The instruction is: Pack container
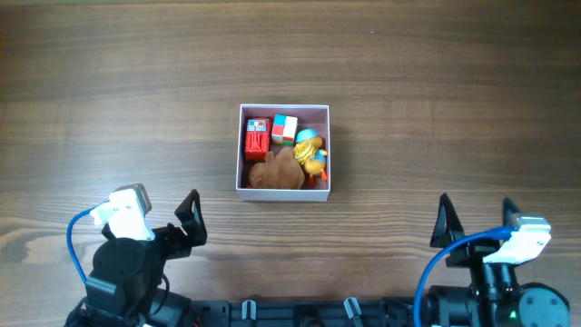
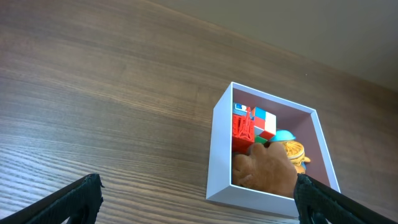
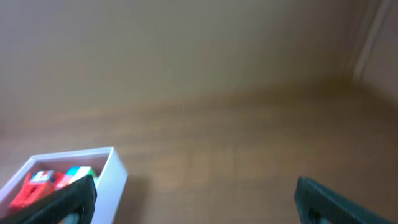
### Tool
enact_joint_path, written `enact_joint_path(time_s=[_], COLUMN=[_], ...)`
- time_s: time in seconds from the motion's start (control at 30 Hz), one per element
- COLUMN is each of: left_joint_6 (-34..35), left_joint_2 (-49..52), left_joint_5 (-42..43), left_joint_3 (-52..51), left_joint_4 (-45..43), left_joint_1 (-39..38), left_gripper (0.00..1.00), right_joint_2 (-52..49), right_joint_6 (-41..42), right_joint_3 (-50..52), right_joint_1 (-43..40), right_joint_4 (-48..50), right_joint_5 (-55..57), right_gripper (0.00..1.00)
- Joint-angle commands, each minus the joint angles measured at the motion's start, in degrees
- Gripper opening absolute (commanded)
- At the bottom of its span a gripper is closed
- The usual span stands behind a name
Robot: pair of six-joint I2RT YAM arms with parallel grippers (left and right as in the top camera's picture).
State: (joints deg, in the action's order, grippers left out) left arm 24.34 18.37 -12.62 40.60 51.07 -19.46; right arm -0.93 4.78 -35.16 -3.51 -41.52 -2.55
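Fingers of both arms are seen spread apart, with nothing gripped: the left fingers [image 1: 192, 218] are placed at 8 o'clock on the table [image 1: 109, 82], the right fingers [image 1: 445, 223] at 4 o'clock. Both pairs are held well apart from everything else.

One container [image 1: 283, 193] is counted, set near the middle of the table, at 2 o'clock from the left fingers and 10 o'clock from the right. It is laid flat with its opening turned upward. Being square, no long axis can be given; its walls are lined up with the wood grain and across it.

Four toys can be counted inside, packed close together. One brown soft toy [image 1: 275, 173] is found at 6 o'clock, one yellow and blue toy [image 1: 310, 151] at 3 o'clock, one red toy [image 1: 257, 143] at 10 o'clock and one cube [image 1: 284, 128] of red, white and green at 12 o'clock. What the small blue piece above the red toy belongs to cannot be told.
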Motion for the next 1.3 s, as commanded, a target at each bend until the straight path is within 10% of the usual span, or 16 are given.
enact_joint_path(time_s=[0.0,0.3,1.27], left_joint_6=[0.55,0.55,0.52], left_joint_2=[-0.37,-0.37,-0.37], left_joint_5=[-0.94,-0.94,-0.94], left_joint_3=[-0.66,-0.66,-0.66], left_joint_4=[0.04,0.04,0.04], left_joint_1=[-0.31,-0.31,-0.31], left_gripper=[1.0,1.0,1.0], right_joint_2=[0.72,0.72,0.35], right_joint_6=[-7.65,-7.78,-1.38], right_joint_3=[8.48,32.22,34.86], right_joint_1=[0.55,1.25,2.58], right_joint_4=[11.32,48.52,42.36], right_joint_5=[-2.78,-13.44,-7.76], right_gripper=[1.0,1.0,1.0])
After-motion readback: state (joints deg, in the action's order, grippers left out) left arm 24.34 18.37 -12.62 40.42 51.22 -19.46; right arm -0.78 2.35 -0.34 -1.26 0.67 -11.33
